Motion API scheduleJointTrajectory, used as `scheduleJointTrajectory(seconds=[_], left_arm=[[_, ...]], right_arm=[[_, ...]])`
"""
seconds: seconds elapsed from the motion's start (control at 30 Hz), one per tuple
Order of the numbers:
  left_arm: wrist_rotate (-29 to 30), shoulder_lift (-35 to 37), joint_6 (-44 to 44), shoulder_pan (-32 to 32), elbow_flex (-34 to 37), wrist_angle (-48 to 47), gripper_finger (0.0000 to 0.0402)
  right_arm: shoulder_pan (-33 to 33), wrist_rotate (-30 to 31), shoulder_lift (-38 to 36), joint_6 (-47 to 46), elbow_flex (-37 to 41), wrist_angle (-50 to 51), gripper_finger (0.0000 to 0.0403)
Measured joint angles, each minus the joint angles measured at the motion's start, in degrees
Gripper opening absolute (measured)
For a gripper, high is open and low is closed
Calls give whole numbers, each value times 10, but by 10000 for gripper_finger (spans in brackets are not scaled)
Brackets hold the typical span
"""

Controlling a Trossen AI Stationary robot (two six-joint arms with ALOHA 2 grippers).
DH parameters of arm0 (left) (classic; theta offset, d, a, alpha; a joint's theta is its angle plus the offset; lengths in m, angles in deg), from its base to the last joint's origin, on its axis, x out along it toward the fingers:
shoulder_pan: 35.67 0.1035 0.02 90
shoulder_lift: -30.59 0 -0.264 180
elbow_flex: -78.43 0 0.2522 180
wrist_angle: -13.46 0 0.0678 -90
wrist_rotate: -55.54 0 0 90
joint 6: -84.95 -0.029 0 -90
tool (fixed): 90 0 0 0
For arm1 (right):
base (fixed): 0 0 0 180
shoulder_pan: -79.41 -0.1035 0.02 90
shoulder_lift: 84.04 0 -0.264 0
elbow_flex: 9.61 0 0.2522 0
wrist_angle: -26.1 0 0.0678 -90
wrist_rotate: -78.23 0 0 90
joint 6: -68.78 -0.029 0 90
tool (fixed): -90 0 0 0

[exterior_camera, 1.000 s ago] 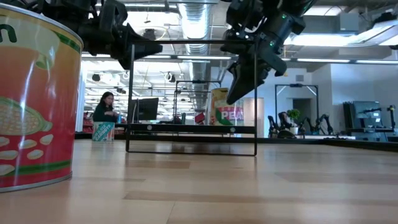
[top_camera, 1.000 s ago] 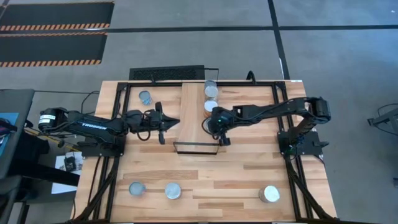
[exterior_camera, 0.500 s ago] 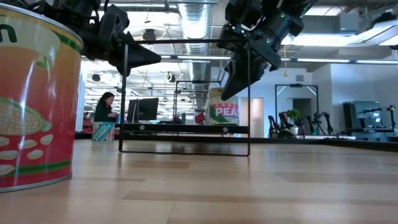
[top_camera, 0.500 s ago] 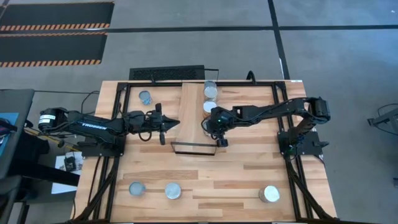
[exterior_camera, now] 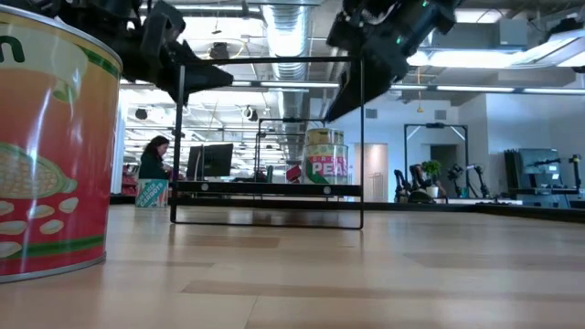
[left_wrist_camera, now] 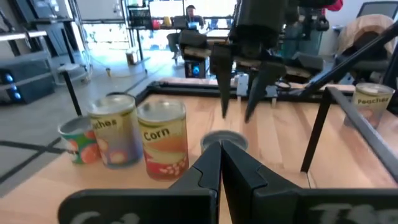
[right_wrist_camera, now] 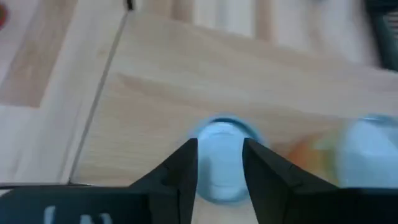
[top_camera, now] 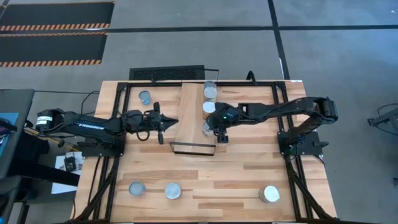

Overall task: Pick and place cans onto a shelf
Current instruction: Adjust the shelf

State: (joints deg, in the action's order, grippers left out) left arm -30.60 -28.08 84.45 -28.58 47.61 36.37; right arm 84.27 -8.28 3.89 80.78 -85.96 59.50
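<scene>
The shelf (top_camera: 191, 118) is a light-wood plank in a black frame, standing mid-table. A row of cans stands along its right side. The nearest is a green-labelled can (exterior_camera: 329, 155) with a silver top (right_wrist_camera: 221, 138), resting on its base on the plank. My right gripper (right_wrist_camera: 221, 165) hangs open just above it, one finger over each side of the top, touching nothing. My left gripper (top_camera: 168, 122) is shut and holds nothing; it hovers at the shelf's left side, pointing at the cans.
Three other cans (left_wrist_camera: 163, 140) stand on the plank toward its far end. Loose cans stand on the table at the far left (top_camera: 145, 96), near left (top_camera: 137, 188), (top_camera: 173, 190) and near right (top_camera: 269, 194). Bare tabletop lies between the shelf and the near cans.
My right gripper has opened, let go of the green-labelled can and risen a little; the can now stands on the plank by itself. The shelf's near end has shifted slightly toward the table's left edge.
</scene>
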Motion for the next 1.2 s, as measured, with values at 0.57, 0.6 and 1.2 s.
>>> scheduleJointTrajectory(seconds=[0.57,0.6,1.2], left_arm=[[0,190,8,0,0,-188,0],[0,189,8,0,0,-190,0],[-5,186,33,0,0,-198,0]], right_arm=[[-253,115,-61,-216,0,-2,13],[-263,134,-50,-226,0,-18,9],[-229,224,-10,-330,0,24,11]])
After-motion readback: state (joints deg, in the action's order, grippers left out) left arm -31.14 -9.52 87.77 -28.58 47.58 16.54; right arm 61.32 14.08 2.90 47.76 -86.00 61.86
